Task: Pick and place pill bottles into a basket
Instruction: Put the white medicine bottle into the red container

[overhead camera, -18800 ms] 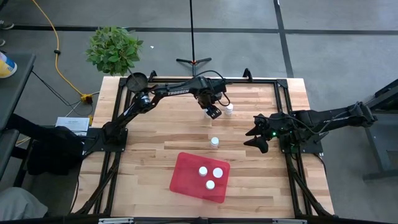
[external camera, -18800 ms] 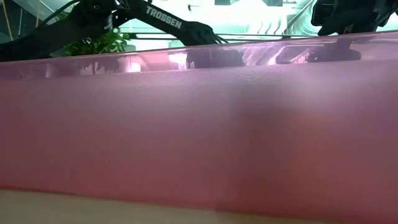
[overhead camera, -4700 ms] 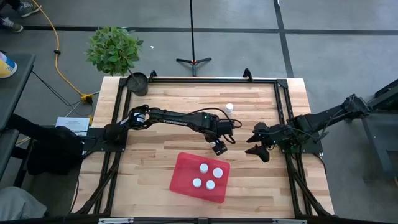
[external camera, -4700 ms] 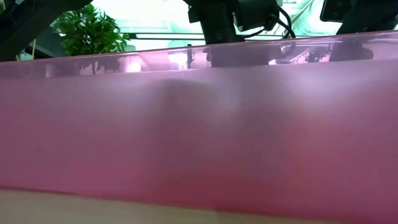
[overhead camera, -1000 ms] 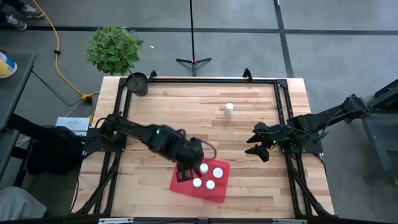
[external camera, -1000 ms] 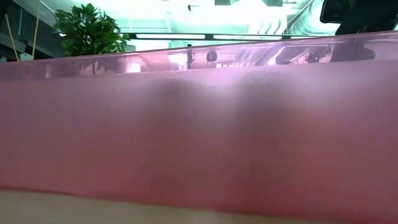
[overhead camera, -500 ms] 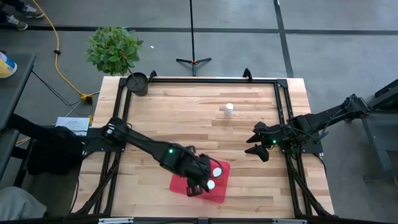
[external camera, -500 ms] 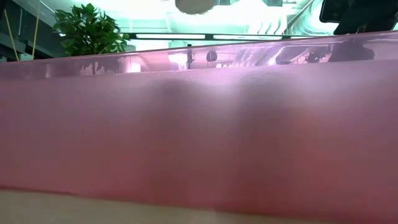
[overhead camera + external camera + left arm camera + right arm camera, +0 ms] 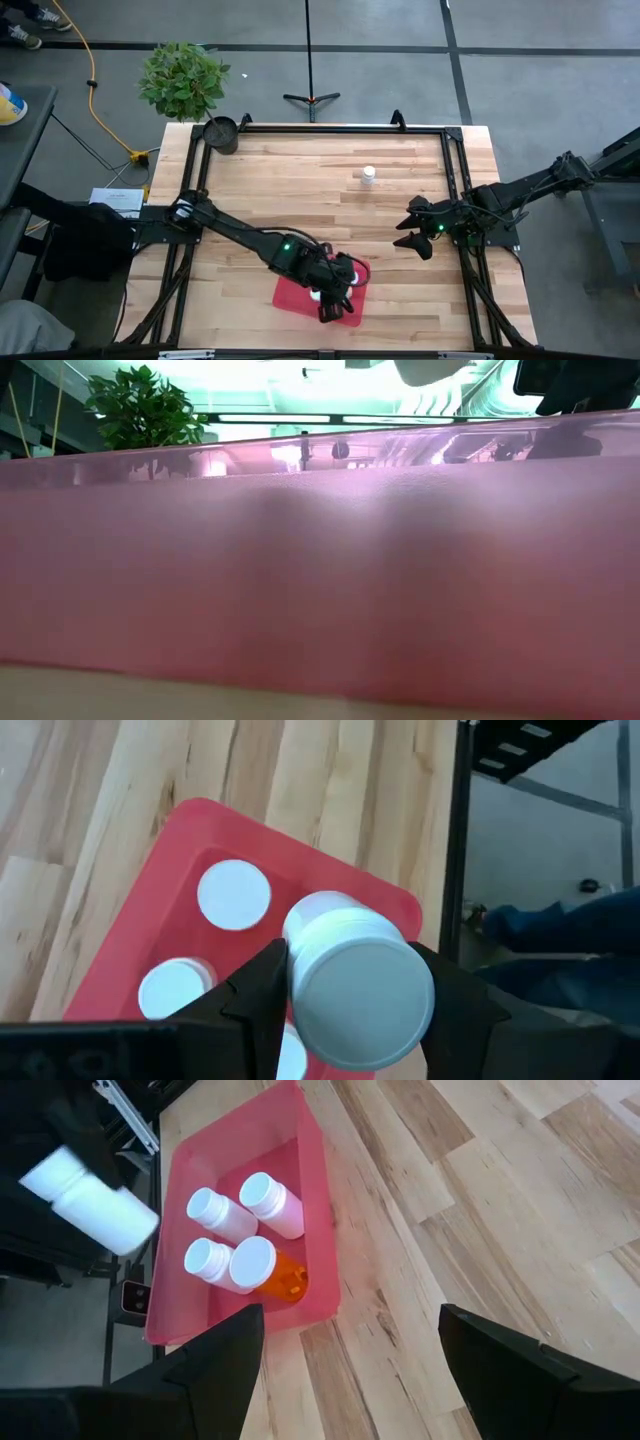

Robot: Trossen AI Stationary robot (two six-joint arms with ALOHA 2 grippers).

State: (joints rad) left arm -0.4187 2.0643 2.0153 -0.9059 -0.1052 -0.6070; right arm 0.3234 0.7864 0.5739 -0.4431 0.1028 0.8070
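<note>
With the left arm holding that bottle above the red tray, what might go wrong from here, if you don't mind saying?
1. The left gripper holds a white-capped bottle above the red tray, where four bottles already stand close together; released here, it might knock one over.
2. It hangs near the tray's edge, so it could bounce out.
3. One bottle remains far off on the table.

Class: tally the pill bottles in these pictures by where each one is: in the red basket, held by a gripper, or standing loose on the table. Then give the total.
In the red basket: 4 pill bottles
Held in the left gripper: 1 held bottle
Loose on the table: 1 loose bottle
Total: 6
</note>
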